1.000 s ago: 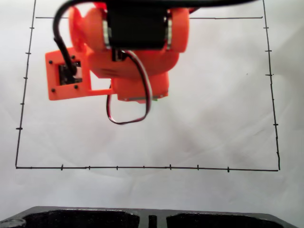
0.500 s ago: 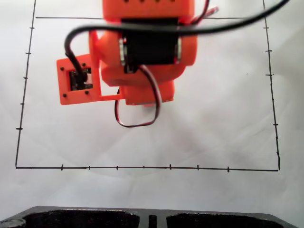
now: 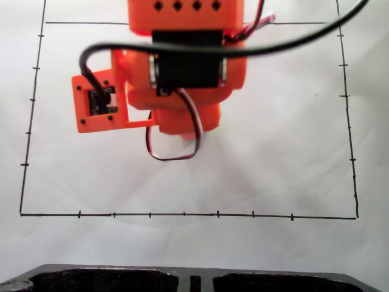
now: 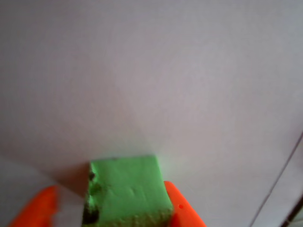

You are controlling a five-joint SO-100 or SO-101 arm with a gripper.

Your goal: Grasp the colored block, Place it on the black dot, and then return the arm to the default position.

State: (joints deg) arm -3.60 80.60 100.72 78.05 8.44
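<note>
One bright green cube with a rough, pebbled surface (image 4: pixel 128 191) was counted in the wrist view, and one bright orange plastic arm with black servo motors (image 3: pixel 182 67) in the fixed view. The cube was seen low in the wrist frame, right between the two orange fingers of the end effector (image 4: pixel 111 208): the right finger (image 4: pixel 182 210) was pressed against the cube's side, while a bit of a gap was left between the cube and the left finger (image 4: pixel 35 210). So the fingers were parted, not clamped on it. Dark patches were noticed on the cube's left edge, but they couldn't be made out properly.

White paper (image 3: pixel 273 152) with a thin black ruled border (image 3: pixel 182 214) was spread across the desk. A looped red, white and black cable (image 3: pixel 176 146) was hung under the arm, and the cube was blocked from the fixed view by the arm's body.
</note>
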